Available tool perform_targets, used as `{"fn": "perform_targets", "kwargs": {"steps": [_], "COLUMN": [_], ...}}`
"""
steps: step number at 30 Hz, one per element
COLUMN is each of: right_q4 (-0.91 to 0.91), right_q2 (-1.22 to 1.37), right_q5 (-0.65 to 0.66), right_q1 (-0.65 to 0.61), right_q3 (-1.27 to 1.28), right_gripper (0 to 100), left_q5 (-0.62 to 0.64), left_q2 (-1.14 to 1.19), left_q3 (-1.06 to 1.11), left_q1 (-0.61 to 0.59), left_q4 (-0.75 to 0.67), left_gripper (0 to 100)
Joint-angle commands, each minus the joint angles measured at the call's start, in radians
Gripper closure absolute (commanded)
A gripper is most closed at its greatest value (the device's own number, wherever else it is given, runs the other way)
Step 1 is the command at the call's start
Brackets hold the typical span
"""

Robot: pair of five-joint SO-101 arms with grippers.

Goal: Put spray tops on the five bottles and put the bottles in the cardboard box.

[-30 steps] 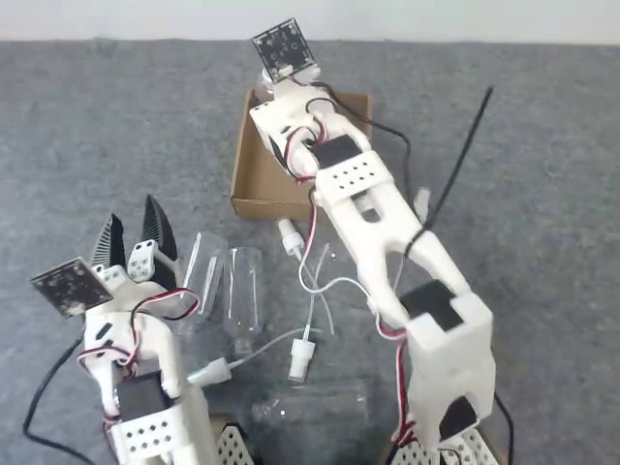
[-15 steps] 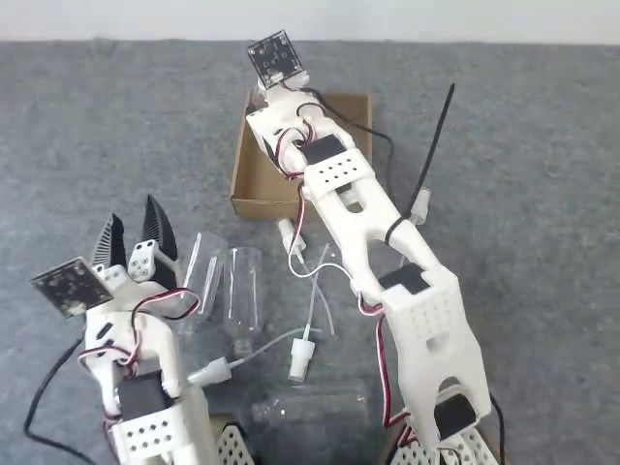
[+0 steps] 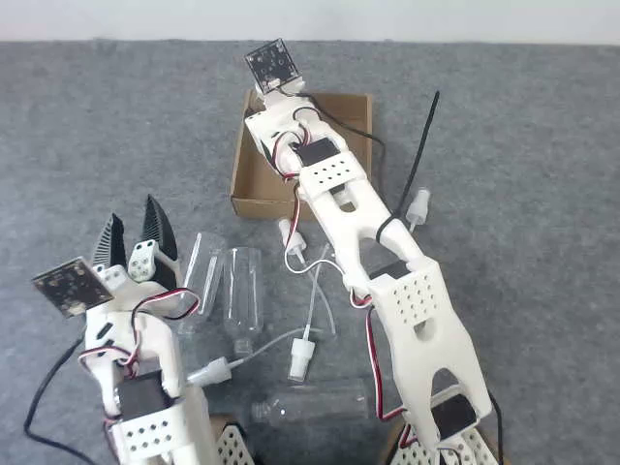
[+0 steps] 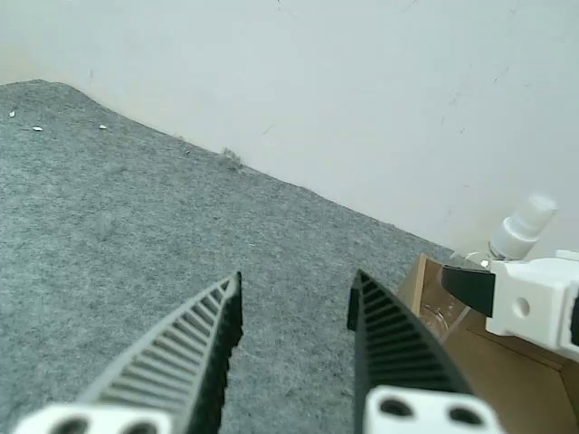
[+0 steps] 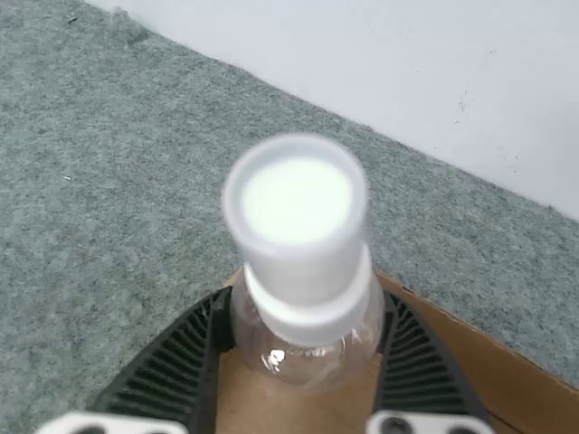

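My right gripper (image 5: pixel 303 312) is shut on the neck of a clear bottle (image 5: pixel 298 353) that wears a white spray top (image 5: pixel 294 217), held upright over the far left corner of the cardboard box (image 3: pixel 254 184). My left gripper (image 3: pixel 131 237) stands open and empty near the front left, aimed across the carpet past the left of the box (image 4: pixel 479 362). Two clear bottles (image 3: pixel 203 276) (image 3: pixel 242 291) lie side by side next to it, and a third bottle (image 3: pixel 315 402) lies near the arm bases. Loose spray tops (image 3: pixel 302 356) (image 3: pixel 215 370) (image 3: pixel 291 235) with thin tubes lie between the arms.
Another spray top (image 3: pixel 418 205) lies right of the right arm, by a black cable tie (image 3: pixel 421 155). Grey carpet (image 3: pixel 542 242) covers the floor, with open room on the left and right. A white wall (image 4: pixel 317 81) runs behind the box.
The right arm has lowered the capped bottle over the box's far left corner. The left arm has kept still.
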Motion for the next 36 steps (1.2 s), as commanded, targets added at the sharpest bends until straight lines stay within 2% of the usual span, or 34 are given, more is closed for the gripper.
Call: {"fn": "perform_targets", "kwargs": {"steps": [1,5,11,36], "right_q4": [-0.027,-0.028,-0.027,-0.016], "right_q2": [-0.007,0.005,0.008,-0.004], "right_q5": [0.012,0.017,0.014,0.017], "right_q1": [0.015,0.013,0.013,0.004], "right_q3": [-0.049,-0.049,-0.049,-0.051], "right_gripper": [88.1,87.3,73.7,73.4], "left_q5": [-0.003,-0.003,-0.005,-0.005], "left_q2": [-0.017,-0.017,-0.017,-0.017], "left_q3": [-0.019,-0.019,-0.019,-0.019], "left_q1": [-0.005,-0.005,-0.005,-0.003], "left_q4": [-0.034,-0.034,-0.031,-0.029], "left_gripper": [82,82,82,82]}}
